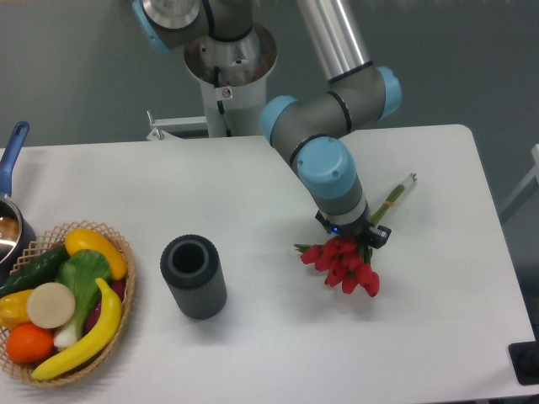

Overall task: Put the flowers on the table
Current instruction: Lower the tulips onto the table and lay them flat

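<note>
The flowers [348, 264], a bunch of red tulips with green leaves, lie low over the right part of the white table [253, 185]. Their pale green stems [397, 192] point up and to the right. My gripper [354, 236] comes down from above onto the middle of the bunch, where the blooms meet the stems. Its dark fingers sit on both sides of the bunch and look closed on it. The wrist hides most of the fingers. I cannot tell whether the blooms touch the tabletop.
A dark grey ribbed cylinder vase [194, 276] stands left of the flowers. A wicker basket [63, 303] of toy fruit and vegetables sits at the front left. A pot with a blue handle [10, 202] is at the left edge.
</note>
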Robot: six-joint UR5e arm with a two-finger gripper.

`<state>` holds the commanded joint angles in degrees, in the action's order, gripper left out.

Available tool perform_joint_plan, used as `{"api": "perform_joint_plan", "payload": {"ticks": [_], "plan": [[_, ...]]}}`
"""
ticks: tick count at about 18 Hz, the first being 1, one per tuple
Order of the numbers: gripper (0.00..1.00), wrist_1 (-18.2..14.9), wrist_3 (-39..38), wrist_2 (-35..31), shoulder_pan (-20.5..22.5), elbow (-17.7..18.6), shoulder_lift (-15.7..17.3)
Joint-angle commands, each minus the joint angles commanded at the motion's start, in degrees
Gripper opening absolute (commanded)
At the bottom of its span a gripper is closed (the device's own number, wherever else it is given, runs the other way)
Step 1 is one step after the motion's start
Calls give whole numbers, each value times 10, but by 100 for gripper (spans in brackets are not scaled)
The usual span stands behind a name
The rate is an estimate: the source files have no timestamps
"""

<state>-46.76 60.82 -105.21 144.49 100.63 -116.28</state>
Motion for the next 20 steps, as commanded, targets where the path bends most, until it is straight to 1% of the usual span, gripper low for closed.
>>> {"api": "perform_joint_plan", "payload": {"ticks": [6,7,9,10,12,13,16,20], "plan": [[46,0,0,0,1,1,-13],[54,0,0,0,2,1,-12],[89,0,1,0,3,-1,-10],[100,1,1,-1,3,-3,-9],[100,3,-1,2,4,-3,-4],[100,3,0,10,5,-3,7],[100,3,1,67,11,8,47],[100,1,2,100,18,9,108]]}}
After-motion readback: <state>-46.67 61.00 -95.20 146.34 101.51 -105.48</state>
